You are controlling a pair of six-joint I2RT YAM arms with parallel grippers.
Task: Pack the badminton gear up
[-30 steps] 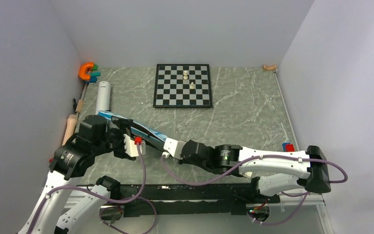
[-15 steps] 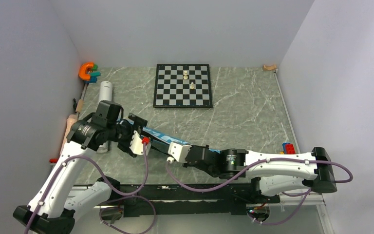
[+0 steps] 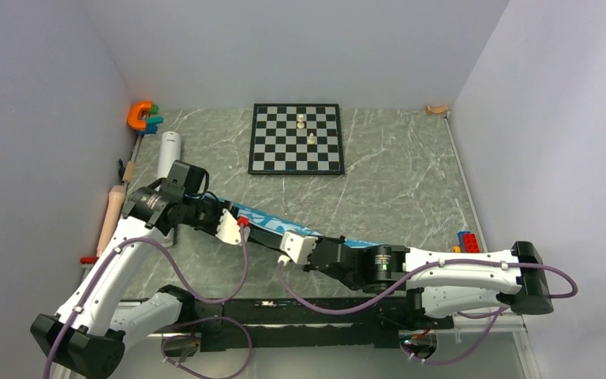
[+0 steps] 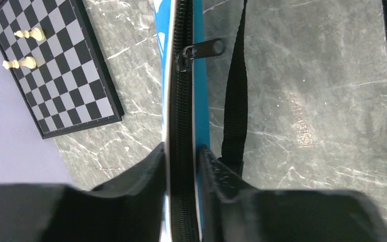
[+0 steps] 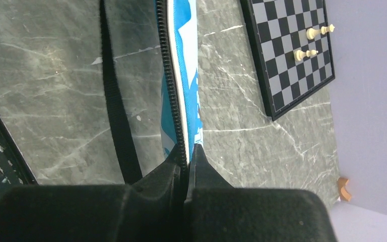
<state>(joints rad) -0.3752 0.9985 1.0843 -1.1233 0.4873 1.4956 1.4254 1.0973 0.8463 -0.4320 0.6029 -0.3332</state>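
Here, the blue racket-shaped fabric bag [image 4: 200, 101] is clamped along its zippered edge at two places: the left claw [image 4: 181, 151] is clenched on it, the metal zipper pull [image 4: 201, 49] just ahead, and the right claw [image 5: 185, 151] is pinched shut on it.

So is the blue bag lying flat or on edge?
On edge: the bag shows its zipper seam to both wrist cameras, left pincer and right pincer pinching its sides.
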